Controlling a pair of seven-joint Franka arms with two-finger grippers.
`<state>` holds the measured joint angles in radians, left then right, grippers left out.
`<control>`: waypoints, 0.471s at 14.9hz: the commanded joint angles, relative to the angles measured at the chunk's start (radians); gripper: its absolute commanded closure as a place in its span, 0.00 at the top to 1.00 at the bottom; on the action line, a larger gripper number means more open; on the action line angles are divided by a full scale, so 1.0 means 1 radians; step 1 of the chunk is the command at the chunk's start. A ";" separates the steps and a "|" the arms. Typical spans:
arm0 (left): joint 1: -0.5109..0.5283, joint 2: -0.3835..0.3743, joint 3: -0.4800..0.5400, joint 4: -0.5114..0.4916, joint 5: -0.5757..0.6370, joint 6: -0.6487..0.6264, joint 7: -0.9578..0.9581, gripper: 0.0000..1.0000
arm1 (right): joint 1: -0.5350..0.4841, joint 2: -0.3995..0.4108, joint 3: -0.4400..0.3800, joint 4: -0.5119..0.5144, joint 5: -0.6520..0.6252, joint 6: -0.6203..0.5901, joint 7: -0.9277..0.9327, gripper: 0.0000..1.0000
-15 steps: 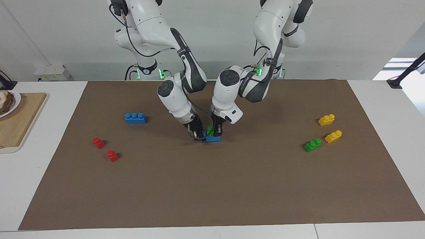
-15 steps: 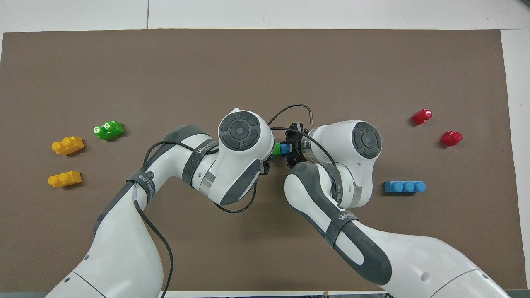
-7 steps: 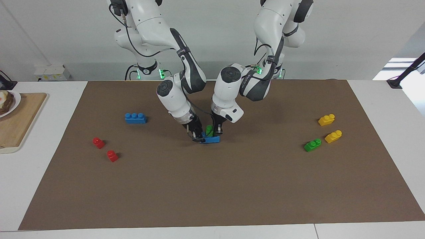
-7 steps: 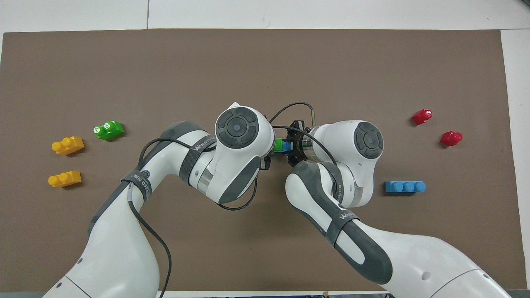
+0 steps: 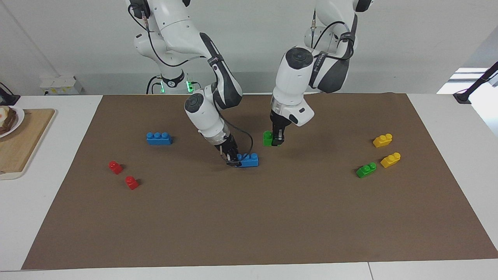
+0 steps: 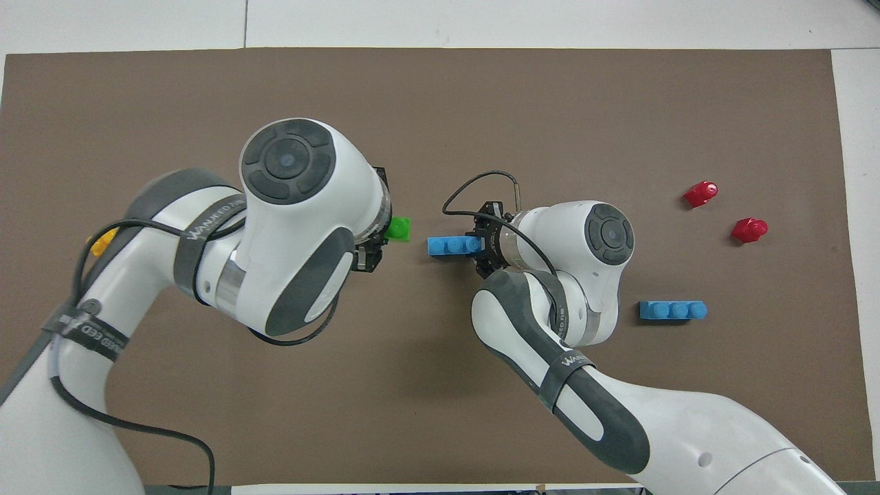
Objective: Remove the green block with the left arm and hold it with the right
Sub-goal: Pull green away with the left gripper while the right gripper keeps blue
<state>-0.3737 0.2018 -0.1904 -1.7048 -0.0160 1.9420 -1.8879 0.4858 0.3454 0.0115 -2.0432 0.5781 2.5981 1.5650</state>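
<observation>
From across the table, I see a brown mat (image 5: pixel 256 217) spread over a white table (image 5: pixel 459 112), with a pale wall at my back. At the right arm's end a wooden board (image 5: pixel 23 140) sits on the white top with a plate (image 5: pixel 11 118) of food on it. My left gripper (image 5: pixel 277 140) hangs in the air above the mat, clenched on the green block (image 5: pixel 267 138), which is lifted clear of the surface. My right gripper (image 5: pixel 232 159) is down at the mat, clamped on the end of a blue brick (image 5: pixel 248 160) that lies flat there. The green block is apart from that brick, up and toward the left arm's end. A second blue brick (image 5: pixel 158 138) lies toward the right arm's end, with two red pieces (image 5: pixel 123 175) farther from me than it. At the left arm's end sit two yellow pieces (image 5: pixel 386 149) and a flatter green piece (image 5: pixel 366 170).

From overhead, the mat (image 6: pixel 440 103) fills nearly everything, with a strip of white table (image 6: pixel 550 20) along its farthest edge. My left gripper (image 6: pixel 381 230) is mostly hidden under my own wrist; the green block (image 6: pixel 398 228) pokes out from it. My right gripper (image 6: pixel 481 242) grips the blue brick (image 6: pixel 448 245), whose studs show. Bare mat shows between the green block and the brick. The second blue brick (image 6: pixel 672 310) and the red pieces (image 6: pixel 725 212) lie toward the right arm's end.
</observation>
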 commanded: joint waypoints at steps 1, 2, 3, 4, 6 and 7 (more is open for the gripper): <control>0.048 -0.025 -0.003 -0.039 0.002 -0.061 0.232 0.00 | -0.001 0.003 0.007 0.000 0.036 0.020 0.003 0.00; 0.067 -0.035 -0.001 -0.055 0.002 -0.078 0.339 0.00 | -0.013 0.001 0.007 0.001 0.036 0.011 -0.005 0.00; 0.085 -0.050 -0.001 -0.084 0.002 -0.090 0.445 0.00 | -0.027 -0.006 0.007 0.006 0.036 0.004 -0.007 0.00; 0.103 -0.076 0.000 -0.126 0.002 -0.089 0.533 0.00 | -0.042 -0.015 0.005 0.026 0.034 -0.024 -0.008 0.00; 0.151 -0.114 -0.001 -0.192 0.002 -0.078 0.695 0.00 | -0.108 -0.048 0.001 0.078 0.025 -0.134 -0.046 0.00; 0.179 -0.125 0.000 -0.217 0.002 -0.078 0.804 0.00 | -0.157 -0.063 0.001 0.106 0.022 -0.194 -0.087 0.00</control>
<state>-0.2481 0.1587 -0.1870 -1.8184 -0.0160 1.8631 -1.2671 0.4216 0.3272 0.0053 -1.9893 0.5781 2.5240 1.5531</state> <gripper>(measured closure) 0.652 0.656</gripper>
